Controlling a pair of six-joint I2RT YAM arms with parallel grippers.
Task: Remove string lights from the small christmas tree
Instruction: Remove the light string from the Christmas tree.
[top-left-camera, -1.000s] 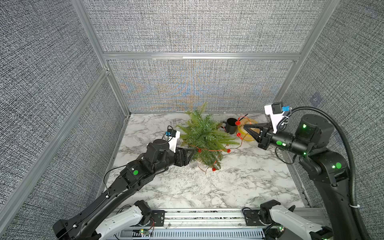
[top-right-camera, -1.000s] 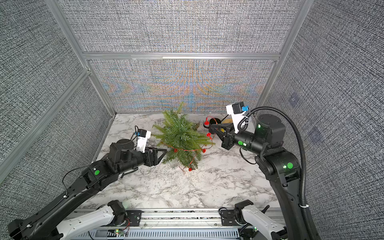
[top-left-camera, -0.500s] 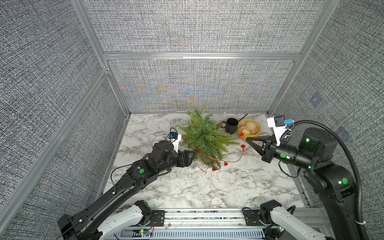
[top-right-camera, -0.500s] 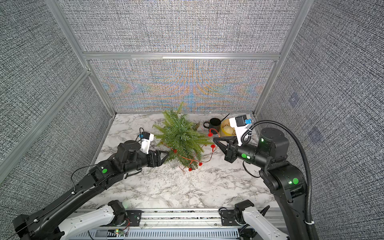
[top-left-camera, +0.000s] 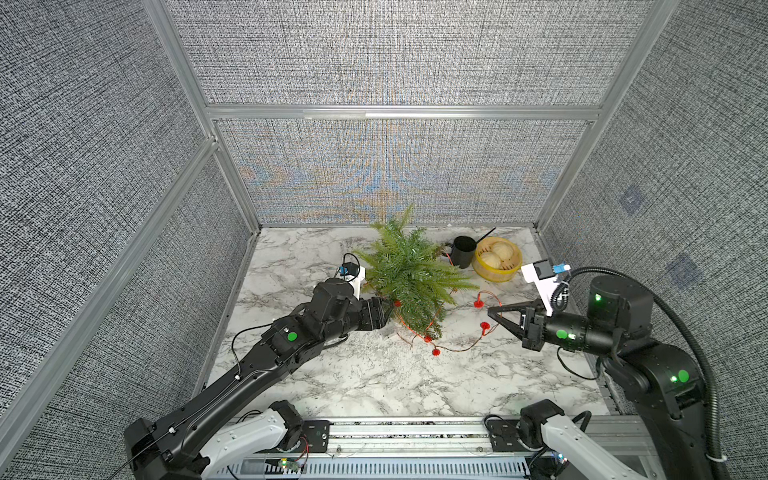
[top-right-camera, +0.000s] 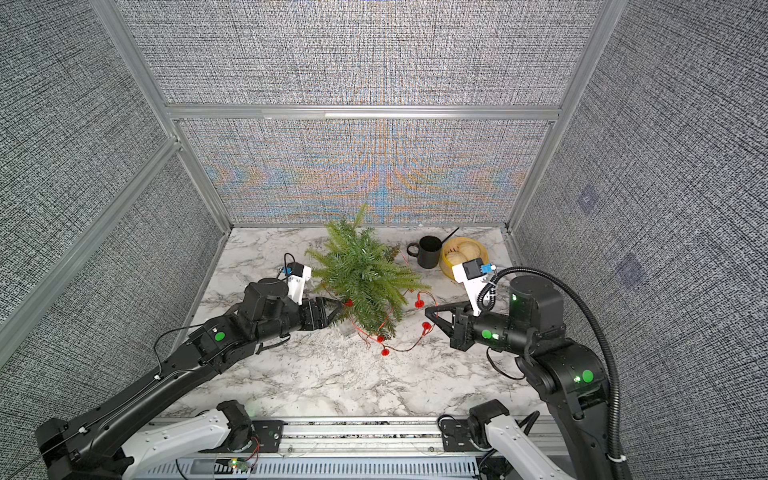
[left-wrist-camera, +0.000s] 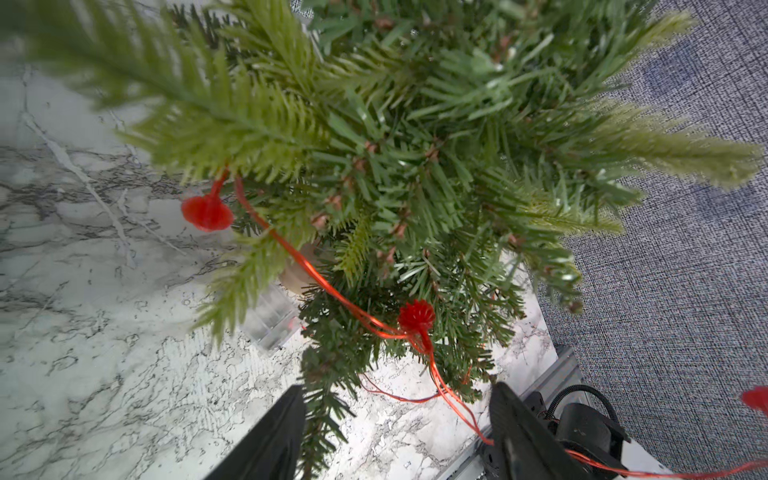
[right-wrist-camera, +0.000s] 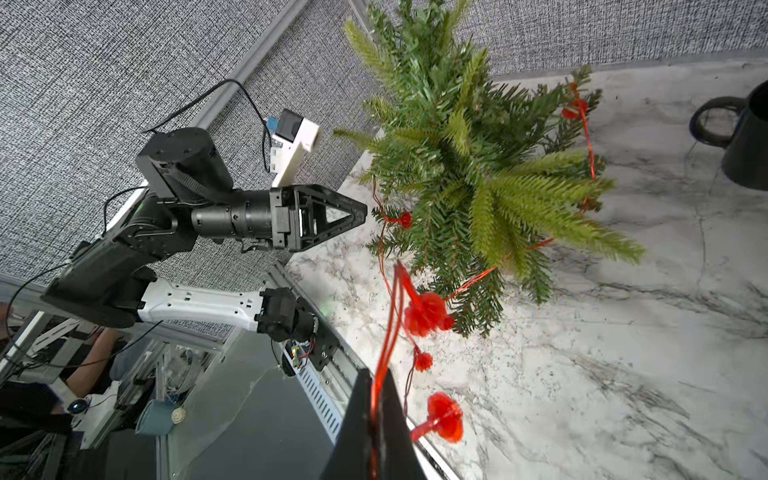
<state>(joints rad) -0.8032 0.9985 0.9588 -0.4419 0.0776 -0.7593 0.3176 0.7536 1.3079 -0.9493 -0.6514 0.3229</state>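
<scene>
The small christmas tree (top-left-camera: 409, 274) (top-right-camera: 361, 270) stands at the back middle of the marble table, green and bushy. The string lights (top-left-camera: 484, 326) (top-right-camera: 426, 325), a red wire with red bulbs, hang from its lower branches and trail over the table in front of it. My right gripper (top-left-camera: 490, 311) (right-wrist-camera: 376, 374) is shut on the wire right of the tree. My left gripper (top-left-camera: 388, 309) (left-wrist-camera: 397, 388) is open at the tree's lower left branches, with a twig and the wire (left-wrist-camera: 417, 314) between its fingers. A clear plastic box (left-wrist-camera: 272, 322) lies under the tree.
A black mug (top-left-camera: 462, 251) stands just right of the tree. A yellow basket (top-left-camera: 509, 272) with round buns sits behind my right arm. Grey fabric walls close in the table on three sides. A metal rail (top-left-camera: 415, 432) runs along the front edge.
My right gripper has pulled away from the mug side toward the front, drawing the wire and several bulbs off the tree's right side into the air above the table. The left gripper stays open at the tree.
</scene>
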